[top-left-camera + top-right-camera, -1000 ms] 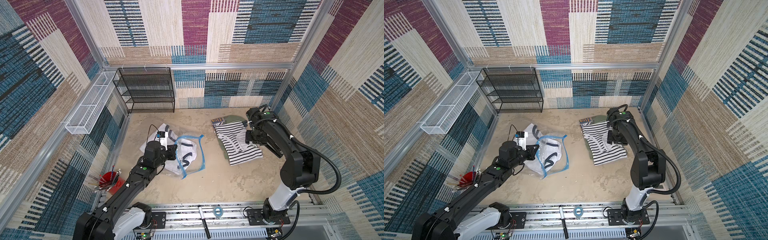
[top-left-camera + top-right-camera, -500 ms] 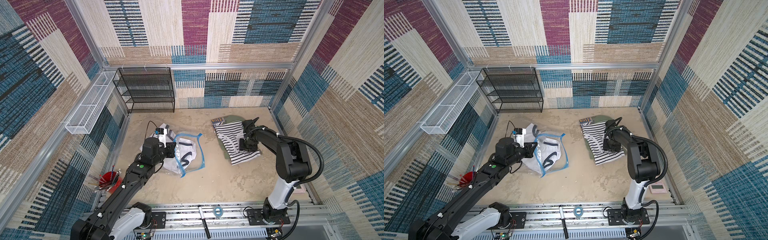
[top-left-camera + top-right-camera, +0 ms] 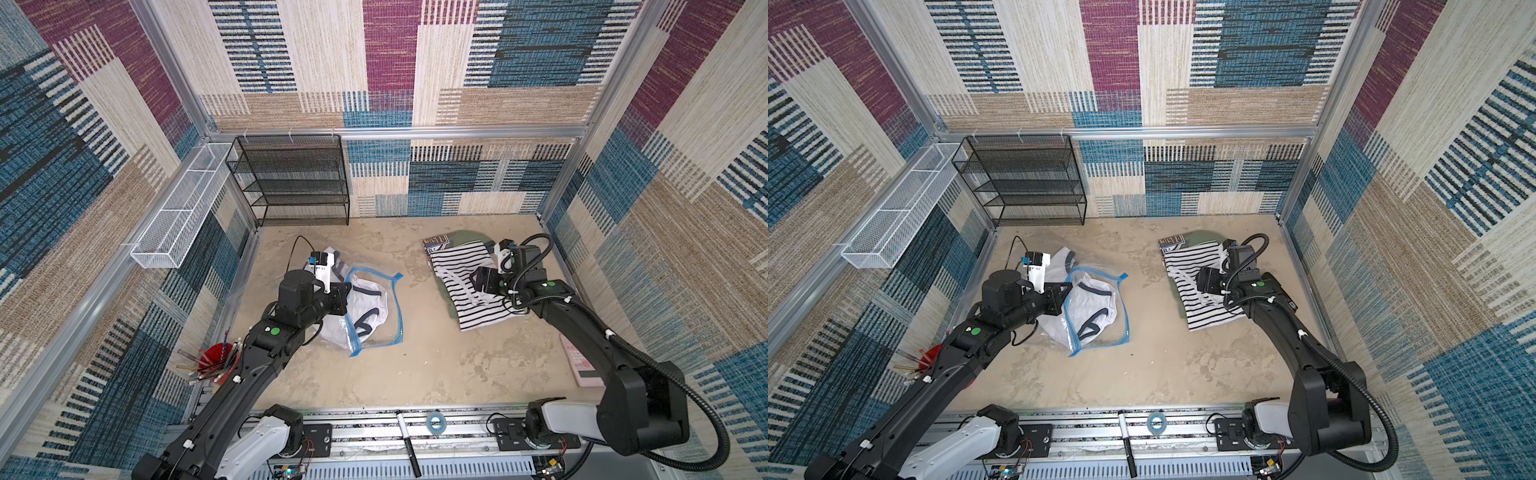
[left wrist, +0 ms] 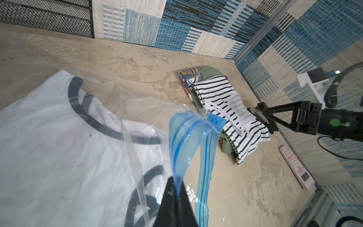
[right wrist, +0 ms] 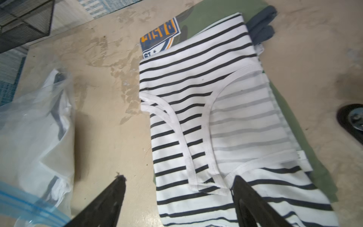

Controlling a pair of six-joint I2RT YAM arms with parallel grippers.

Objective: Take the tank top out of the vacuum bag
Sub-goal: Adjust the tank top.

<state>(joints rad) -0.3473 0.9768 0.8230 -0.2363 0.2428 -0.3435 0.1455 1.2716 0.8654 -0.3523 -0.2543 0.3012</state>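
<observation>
Now that the right gripper (image 5: pixel 178 181) has spread wide over the striped top (image 5: pixel 196 88), it looks free for the tank top (image 4: pixel 59 147) inside the vacuum bag (image 4: pixel 188 141), which the left gripper (image 4: pixel 174 183) pinches.

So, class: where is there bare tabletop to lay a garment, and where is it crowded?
Free: between the vacuum bag and the striped shirt pile, and from both to the front rail. Crowded: around the pile, with the right gripper over its edge.

The stained beige bench (image 3: pixel 436 365) carries a clear crinkly plastic vacuum bag (image 3: pixel 400 309) edged in blue. Well apart lies a folded clothes pile (image 3: pixel 465 282) topped with black-and-white stripes. A flat pink calculator (image 3: pixel 582 365) lies near the side wall, and a black wire-mesh rack (image 3: pixel 299 183) stands at the back.
</observation>
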